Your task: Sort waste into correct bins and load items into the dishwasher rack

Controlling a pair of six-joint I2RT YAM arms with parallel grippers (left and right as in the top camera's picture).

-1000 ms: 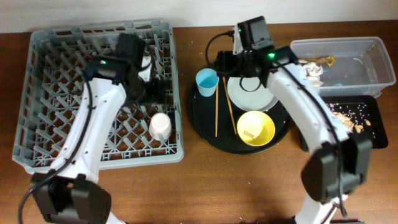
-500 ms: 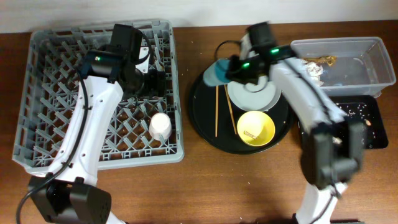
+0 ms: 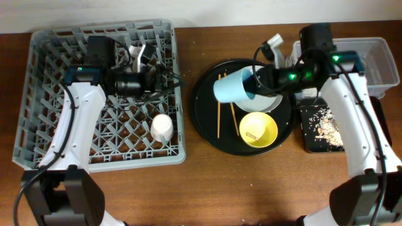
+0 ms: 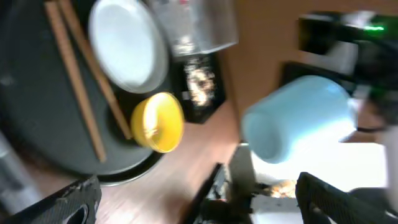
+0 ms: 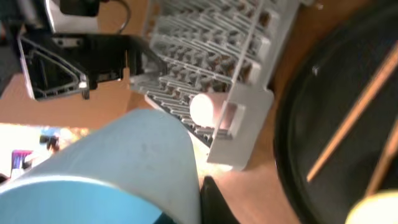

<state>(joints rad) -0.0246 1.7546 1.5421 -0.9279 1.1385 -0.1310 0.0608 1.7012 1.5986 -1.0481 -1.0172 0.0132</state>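
My right gripper (image 3: 256, 81) is shut on the rim of the light blue cup (image 3: 232, 86), holding it tilted on its side above the round black tray (image 3: 204, 122). The lower left of the right wrist view is filled by that cup (image 5: 124, 168), with a dark finger (image 5: 216, 204) against its wall. The pale plate (image 3: 269, 100), yellow bowl (image 3: 258, 130) and chopsticks (image 3: 219, 116) lie on the round tray. A white cup (image 3: 161, 127) stands in the grey dishwasher rack (image 3: 56, 135). My left gripper (image 3: 164, 80) hangs open over the rack, pointing right toward the blue cup (image 4: 298, 118).
The clear tub (image 3: 377, 50) sits at the far right, with the shallow black tray (image 3: 308, 144) in front of it holding tan food scraps (image 3: 326, 125). My right arm crosses over both bins. Bare wooden table (image 3: 251, 188) runs along the front.
My right gripper closed on the blue cup and lifted it off the round tray, tipping it sideways, as the arm swung right. My left gripper opened wider and rose over the rack.
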